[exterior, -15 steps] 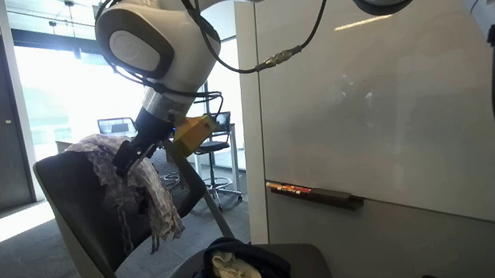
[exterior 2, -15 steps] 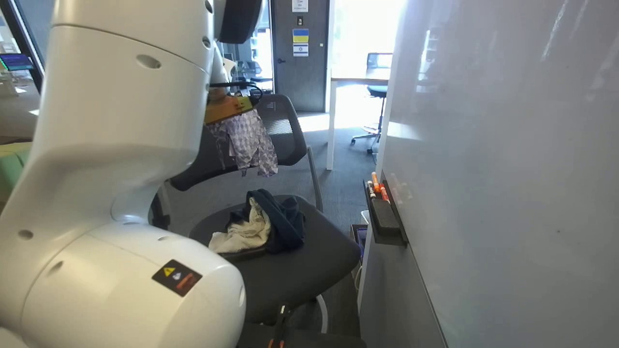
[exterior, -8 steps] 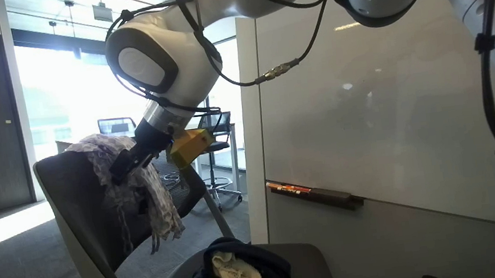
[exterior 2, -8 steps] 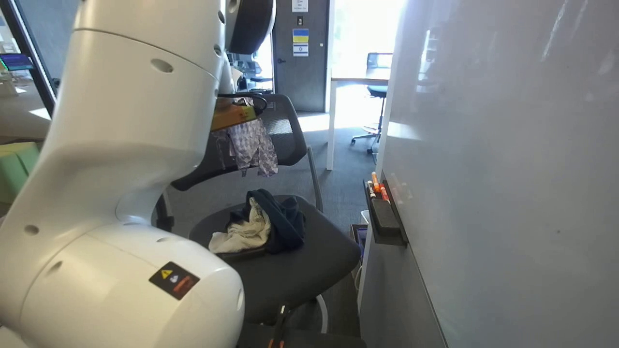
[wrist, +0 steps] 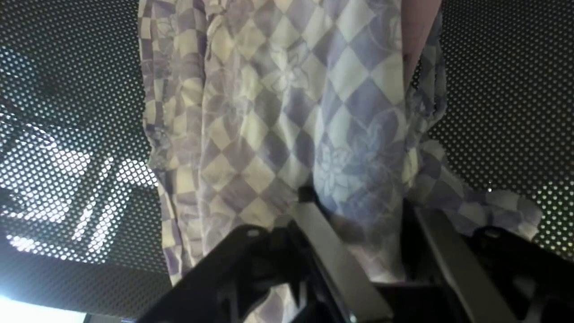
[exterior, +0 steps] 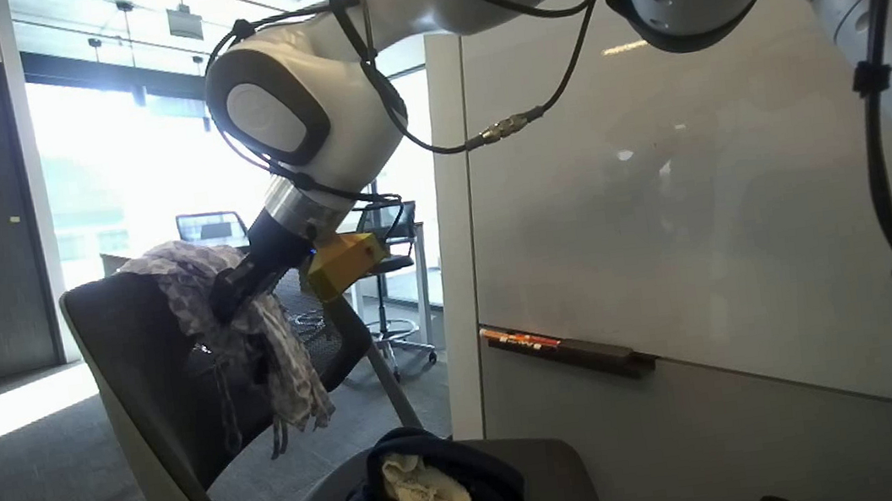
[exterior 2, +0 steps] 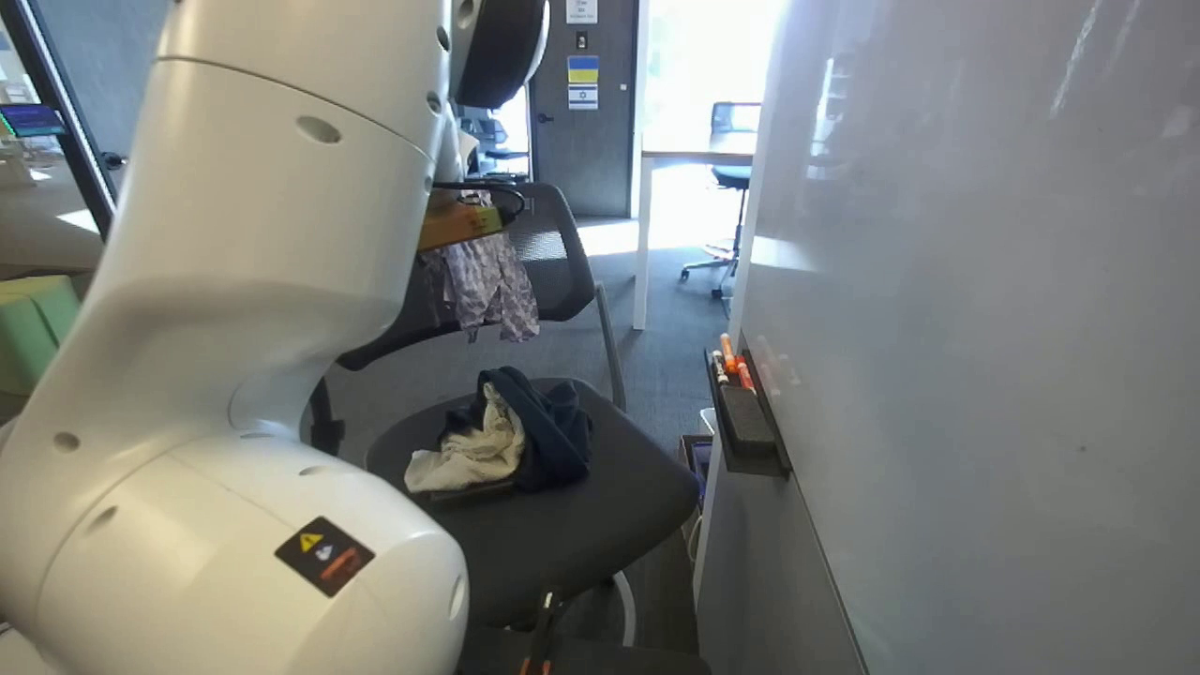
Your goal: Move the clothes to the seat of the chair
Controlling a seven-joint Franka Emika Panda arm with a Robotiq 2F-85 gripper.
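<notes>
Apparently one patterned cloth (wrist: 269, 134) left to bring down

In the wrist view it fills the middle of the frame, and my pincer (wrist: 358, 204) reaches up from the bottom. The two fingers (wrist: 336, 260) stand partly apart, one on each side of a single raised fold (wrist: 358, 161); whether they squeeze it I cannot tell. I choose a fold, I think, because cloth lying flat would give me nothing to catch. At the left in an exterior view, the cloth hangs over the top of the one backrest (exterior: 135, 348), its ends dangling, so I judge it wants lifting clear before it can go down to the seat (exterior 2: 581, 534). Of three garments, two lie there already, below the middle of the frame in both exterior views: one jacket (exterior 2: 555, 436) and one cream knit (exterior 2: 473, 455) nestled against it, bunched loosely, perhaps because no neat stacking is asked for.
</notes>
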